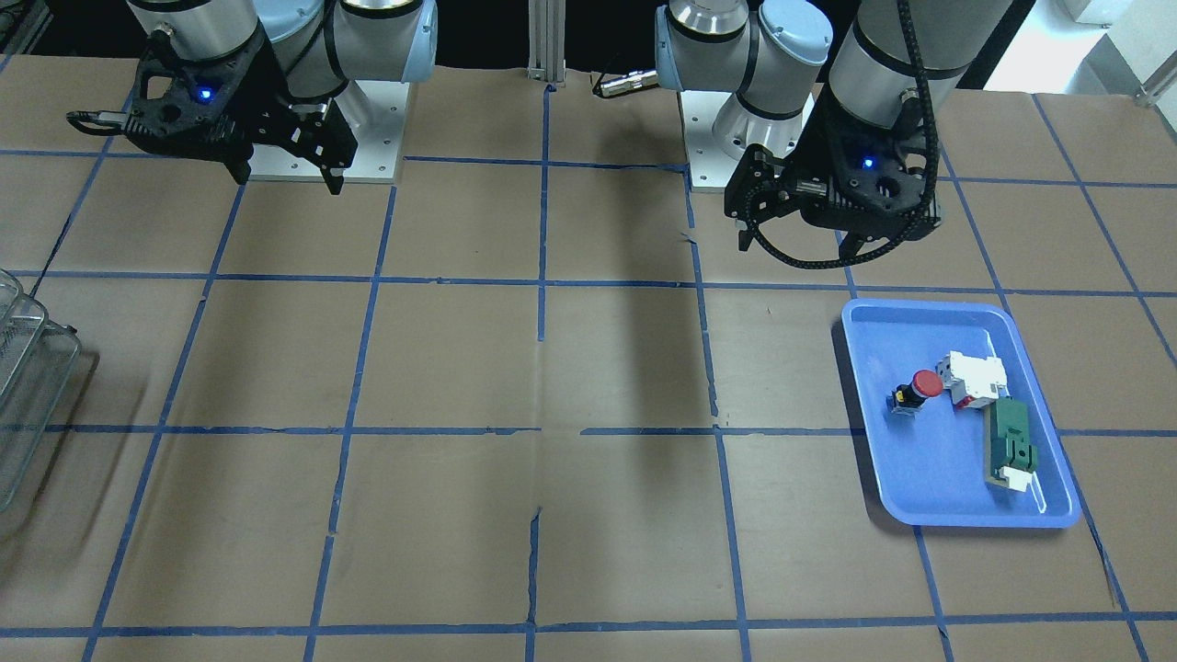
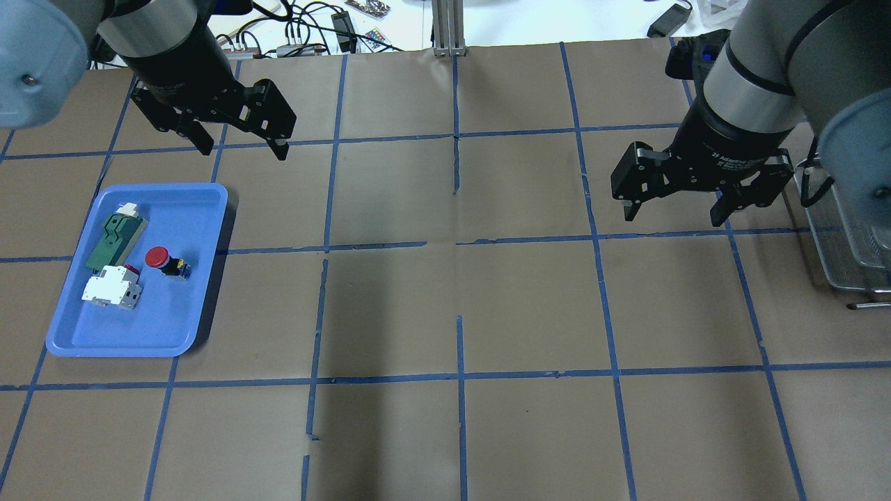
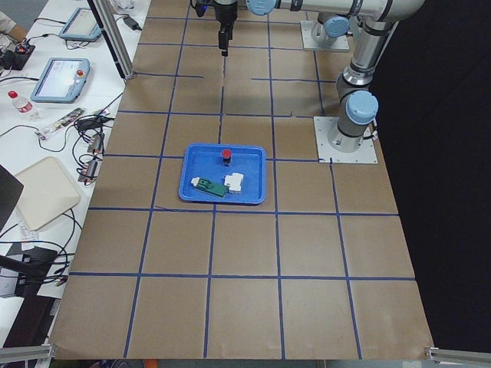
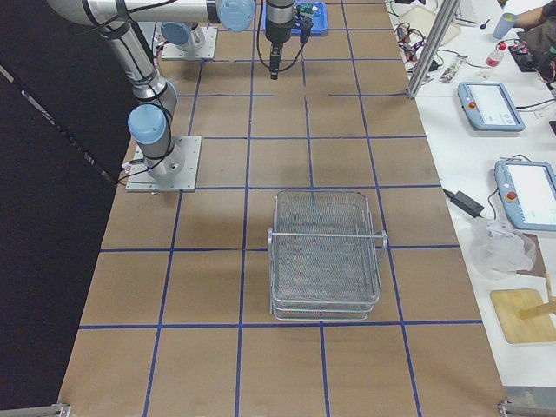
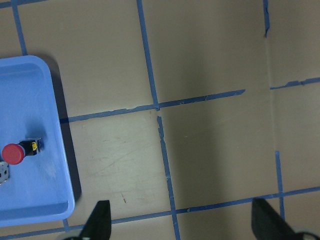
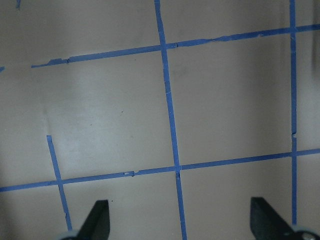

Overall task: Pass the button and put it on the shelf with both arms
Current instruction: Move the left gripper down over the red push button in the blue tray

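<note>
1. Red cap, black body, yellow ring: hard plastic by the look of the button (image 2: pixel 166 261), so probably light, rigid and unlikely to crush.
2. Stands upright in the blue tray (image 2: pixel 202 196) at the left of the table, cap up, the white-and-red block (image 2: pixel 111 287) just beside it; cannot tell whether touching. Well clear of the green flat part (image 2: pixel 115 236) farther back in the same tray.
3. Likely to roll on the round cap if tipped over and to slip where glossy. Best pinched across the black body below the cap, leaving one end free for the second gripper at the hand-over.
4. For the left gripper (image 2: pixel 243 149): spread wide, empty, hanging just beyond the tray's far right corner, above the table.
5. For the right gripper (image 2: pixel 674 216): likewise wide and empty, over the right half, near the shelf (image 2: pixel 846 236) at the right edge.
6. Not yet picked up; well apart from the shelf, across the whole table.
</note>
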Action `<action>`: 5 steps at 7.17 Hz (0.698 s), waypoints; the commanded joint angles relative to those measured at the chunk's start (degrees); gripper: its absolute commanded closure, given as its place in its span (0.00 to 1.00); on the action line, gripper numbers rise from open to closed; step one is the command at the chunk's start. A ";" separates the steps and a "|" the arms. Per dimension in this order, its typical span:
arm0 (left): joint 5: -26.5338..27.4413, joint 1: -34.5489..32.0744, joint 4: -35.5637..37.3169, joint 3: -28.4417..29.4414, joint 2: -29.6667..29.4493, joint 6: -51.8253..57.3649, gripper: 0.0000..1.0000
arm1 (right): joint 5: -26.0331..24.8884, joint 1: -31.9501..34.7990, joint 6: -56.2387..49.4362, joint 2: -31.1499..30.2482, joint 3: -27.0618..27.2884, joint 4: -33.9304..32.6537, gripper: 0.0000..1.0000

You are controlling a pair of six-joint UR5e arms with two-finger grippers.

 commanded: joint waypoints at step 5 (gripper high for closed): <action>3.16 11.64 1.89 -4.25 -3.56 4.05 0.00 | -0.08 0.00 -0.52 -0.12 0.41 -0.46 0.00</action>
